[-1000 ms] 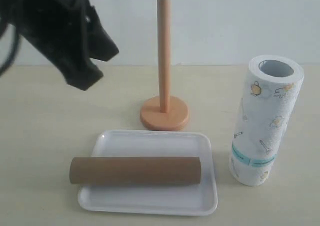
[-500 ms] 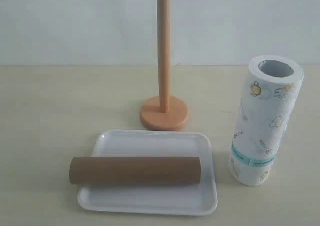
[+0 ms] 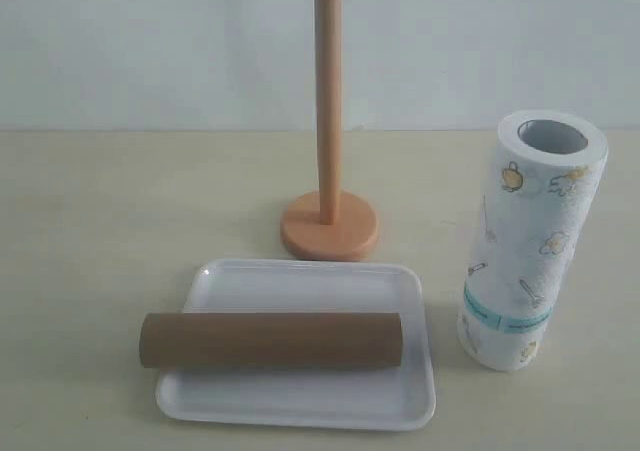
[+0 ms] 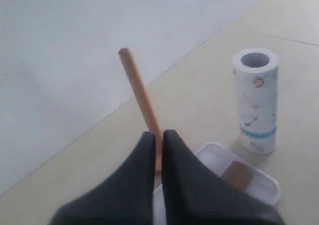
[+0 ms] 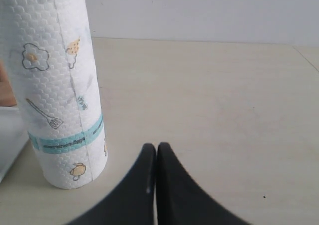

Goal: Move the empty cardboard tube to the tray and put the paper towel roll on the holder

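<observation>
Left wrist view shows the left end effector pinched closed on nothing; the right end effector is the same, just beside the roll. One tube lies across one tray at lower centre, so that half looks done. The one roll stands on the worktop at right, apart from the one bare holder at upper centre, not yet mounted.

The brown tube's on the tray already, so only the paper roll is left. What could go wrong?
1. The paper towel roll stands tall and upright; a nudge from the right fingers, now shut, might topple it.
2. Its core must slip over the thin pole of the holder; a miss could tip the holder.
3. The cardboard tube overhangs one end of the tray and might roll off if bumped.
</observation>
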`<state>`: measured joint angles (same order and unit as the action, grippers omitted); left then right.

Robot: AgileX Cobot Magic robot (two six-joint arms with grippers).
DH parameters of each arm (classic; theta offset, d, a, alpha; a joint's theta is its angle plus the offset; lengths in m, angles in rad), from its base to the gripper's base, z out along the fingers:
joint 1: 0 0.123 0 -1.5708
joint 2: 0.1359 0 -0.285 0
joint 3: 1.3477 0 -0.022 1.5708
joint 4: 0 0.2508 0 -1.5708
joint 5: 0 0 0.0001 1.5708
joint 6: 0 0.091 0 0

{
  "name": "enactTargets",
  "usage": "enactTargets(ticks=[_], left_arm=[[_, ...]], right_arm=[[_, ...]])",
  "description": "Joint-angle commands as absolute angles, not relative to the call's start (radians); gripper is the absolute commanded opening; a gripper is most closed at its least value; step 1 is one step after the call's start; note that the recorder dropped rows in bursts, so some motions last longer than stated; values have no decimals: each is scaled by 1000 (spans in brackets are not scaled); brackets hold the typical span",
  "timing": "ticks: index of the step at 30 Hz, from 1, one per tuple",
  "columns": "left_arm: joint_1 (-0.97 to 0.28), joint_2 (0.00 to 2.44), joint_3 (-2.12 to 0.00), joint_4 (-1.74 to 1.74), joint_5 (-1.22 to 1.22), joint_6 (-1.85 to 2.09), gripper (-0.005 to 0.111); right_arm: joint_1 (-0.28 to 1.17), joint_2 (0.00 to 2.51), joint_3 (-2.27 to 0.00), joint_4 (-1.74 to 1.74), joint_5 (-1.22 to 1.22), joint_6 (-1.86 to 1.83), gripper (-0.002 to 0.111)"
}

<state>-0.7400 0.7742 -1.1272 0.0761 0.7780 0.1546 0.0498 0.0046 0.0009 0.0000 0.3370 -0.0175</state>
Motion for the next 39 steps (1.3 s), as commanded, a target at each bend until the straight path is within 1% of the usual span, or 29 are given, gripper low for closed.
enactTargets(ticks=[1, 4, 5, 8, 10, 14, 16, 18, 25, 29, 33, 39], left_arm=[[-588, 774, -937, 63, 597, 143, 4], [-486, 752, -733, 60, 361, 75, 4], [-440, 719, -624, 60, 240, 30, 4], [-329, 548, -354, 60, -17, -72, 4], [-265, 401, -218, 60, -81, -116, 4], [-173, 94, -91, 60, -14, -159, 4], [-167, 8, -66, 60, 47, -161, 4], [-167, 0, -46, 60, 120, -161, 4], [-167, 17, -5, 60, 201, -165, 4], [-167, 17, 0, 71, 206, -165, 4], [-167, 17, 0, 89, 310, -165, 4], [-160, 0, 0, 94, 307, -110, 4]], right_arm=[[52, 0, 0, 0, 334, -20, 0], [52, 0, 0, 0, 334, -20, 0], [52, 0, 0, 0, 334, -20, 0], [52, 0, 0, 0, 334, -20, 0], [52, 0, 0, 0, 334, -20, 0], [52, 0, 0, 0, 334, -20, 0], [52, 0, 0, 0, 334, -20, 0], [52, 0, 0, 0, 334, -20, 0], [52, 0, 0, -5, 334, -20, 0], [52, 0, 0, -5, 334, -20, 0], [52, 0, 0, -5, 334, -20, 0], [52, 0, 0, -5, 334, -20, 0]])
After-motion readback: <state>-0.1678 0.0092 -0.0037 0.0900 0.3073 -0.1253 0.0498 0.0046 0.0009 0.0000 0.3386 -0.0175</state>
